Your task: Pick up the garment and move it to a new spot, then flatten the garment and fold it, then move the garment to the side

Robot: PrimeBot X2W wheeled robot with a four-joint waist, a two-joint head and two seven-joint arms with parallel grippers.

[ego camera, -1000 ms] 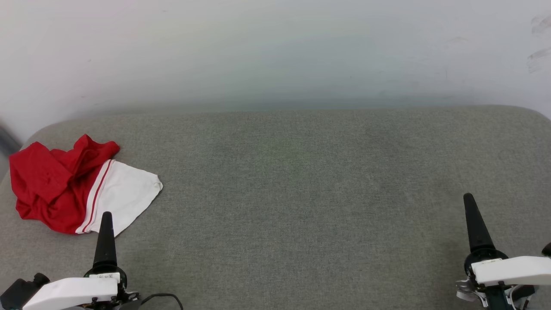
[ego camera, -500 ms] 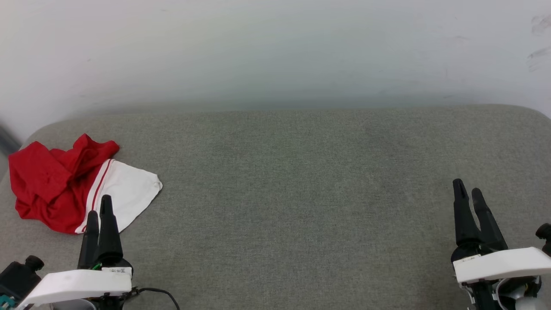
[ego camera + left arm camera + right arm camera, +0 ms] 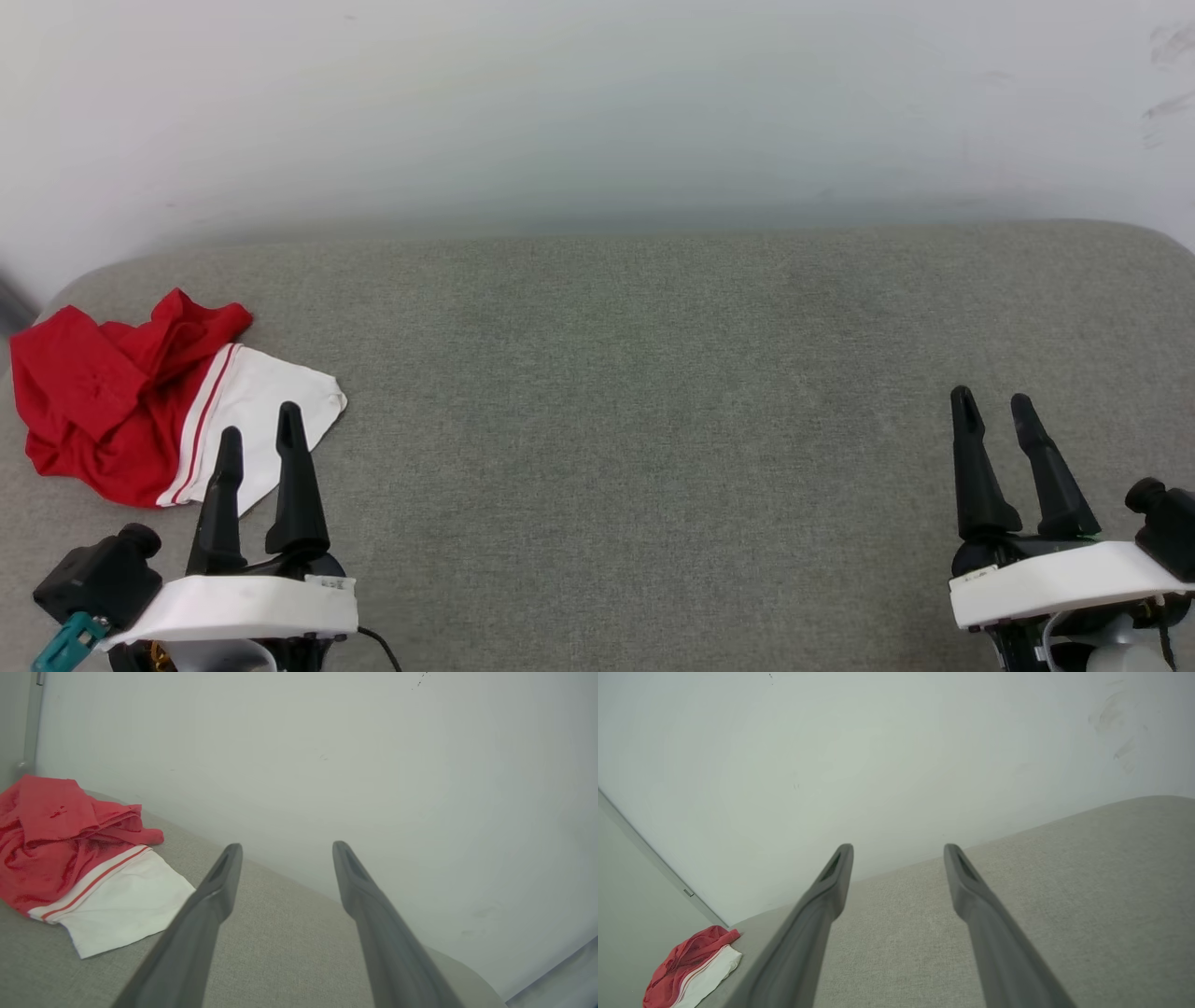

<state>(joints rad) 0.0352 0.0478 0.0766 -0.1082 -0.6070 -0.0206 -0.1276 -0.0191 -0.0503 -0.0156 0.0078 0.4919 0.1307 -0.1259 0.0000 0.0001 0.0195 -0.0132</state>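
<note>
The garment (image 3: 121,401) lies crumpled at the far left of the grey cushioned surface (image 3: 635,392), mostly red with a white sleeve and red-and-white striped trim spread toward the middle. The left wrist view has the garment (image 3: 70,858) at its left; the right wrist view has the garment (image 3: 691,966) small at the lower left. My left gripper (image 3: 260,423) hovers open just in front of the white sleeve, nothing between its fingers. Far off at the right, my right gripper (image 3: 992,401) stands open and empty.
A plain pale wall (image 3: 597,112) rises directly behind the surface. The surface's rounded corners fall away at the far left and far right. A wide bare stretch of grey fabric lies between the two grippers.
Both grippers have turned so that both fingers of each now show side by side. The left one shifted slightly right, the right one slightly left. The garment lies as before.
</note>
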